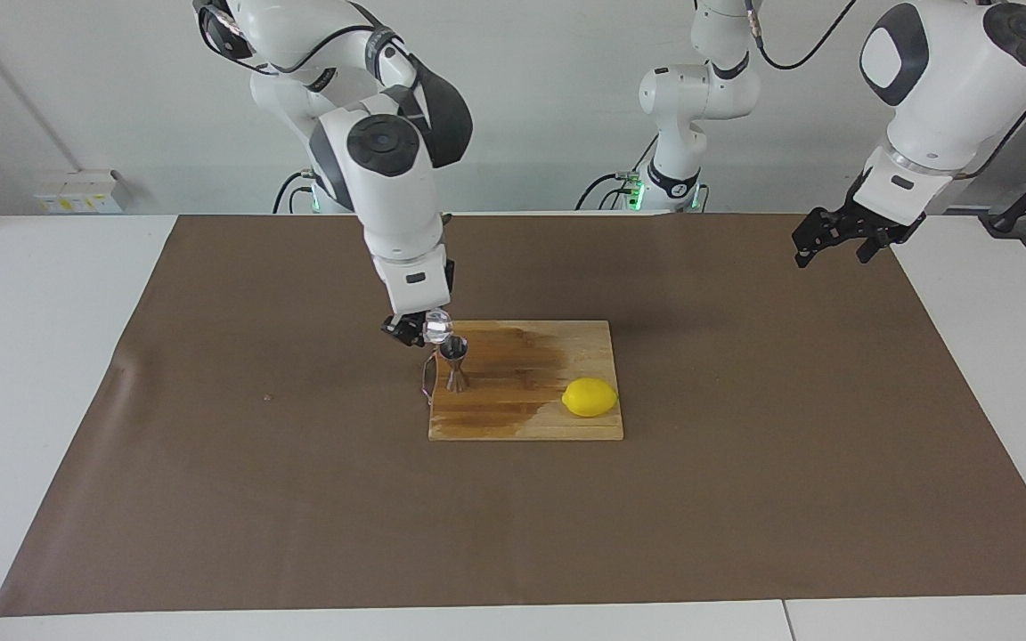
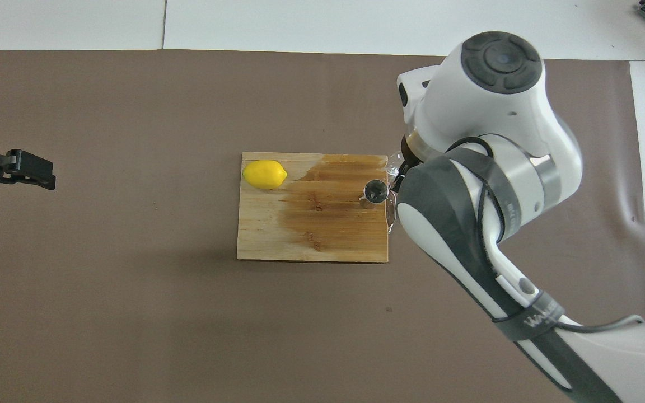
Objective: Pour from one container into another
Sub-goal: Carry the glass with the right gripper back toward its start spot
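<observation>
A white desk (image 1: 50,374) carries a large brown paper sheet (image 1: 745,463) that covers most of its top. Near the middle of the sheet lies a wooden cutting board (image 1: 526,423), part of its surface darkened by a wet stain. White desk shows bare around the sheet's edges on three sides
</observation>
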`<state>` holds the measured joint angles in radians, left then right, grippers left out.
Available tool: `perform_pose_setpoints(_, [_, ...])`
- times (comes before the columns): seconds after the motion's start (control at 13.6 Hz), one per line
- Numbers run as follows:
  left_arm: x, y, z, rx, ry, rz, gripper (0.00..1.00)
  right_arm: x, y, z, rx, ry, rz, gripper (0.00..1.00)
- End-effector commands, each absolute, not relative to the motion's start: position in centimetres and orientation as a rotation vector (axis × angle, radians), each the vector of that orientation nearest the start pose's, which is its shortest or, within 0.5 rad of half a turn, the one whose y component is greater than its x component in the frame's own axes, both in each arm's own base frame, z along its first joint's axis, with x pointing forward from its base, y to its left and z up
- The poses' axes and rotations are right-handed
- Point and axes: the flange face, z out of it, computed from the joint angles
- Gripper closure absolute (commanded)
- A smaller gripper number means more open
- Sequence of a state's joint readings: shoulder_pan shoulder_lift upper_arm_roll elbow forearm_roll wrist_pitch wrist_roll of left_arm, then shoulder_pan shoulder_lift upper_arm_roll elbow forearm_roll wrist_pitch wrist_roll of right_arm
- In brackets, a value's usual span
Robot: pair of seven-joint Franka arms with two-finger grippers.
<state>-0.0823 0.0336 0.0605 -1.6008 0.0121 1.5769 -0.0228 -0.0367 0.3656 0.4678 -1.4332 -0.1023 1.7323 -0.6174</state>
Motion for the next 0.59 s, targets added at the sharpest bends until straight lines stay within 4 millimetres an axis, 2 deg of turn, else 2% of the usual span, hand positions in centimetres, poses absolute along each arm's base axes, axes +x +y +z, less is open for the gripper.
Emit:
perform_pose_setpoints(0.0, [55.4, -0.8, 59.5, -3.117, 0.001, 0.093, 0.0, 63.3, 16.9, 51.5, -2.571, -1.578, -0.072, 1.0])
perform_pose_setpoints(0.22, [55.4, -0.8, 59.5, -3.117, 0.001, 0.093, 0.0, 64.9, 10.3, 51.0, -2.496, -1.639, -0.181, 1.0])
perform_pose_setpoints(0.29, [55.4, -0.8, 59.5, -3.117, 0.001, 0.093, 0.0, 65.0, 7.9, 50.7, -2.474, -1.645, -0.224, 1.0])
perform_pose_setpoints(0.52, [55.4, -0.8, 59.5, -3.117, 0.001, 0.093, 0.0, 63.7, 0.0, 48.0, -2.419, -1.61, -0.403, 1.0])
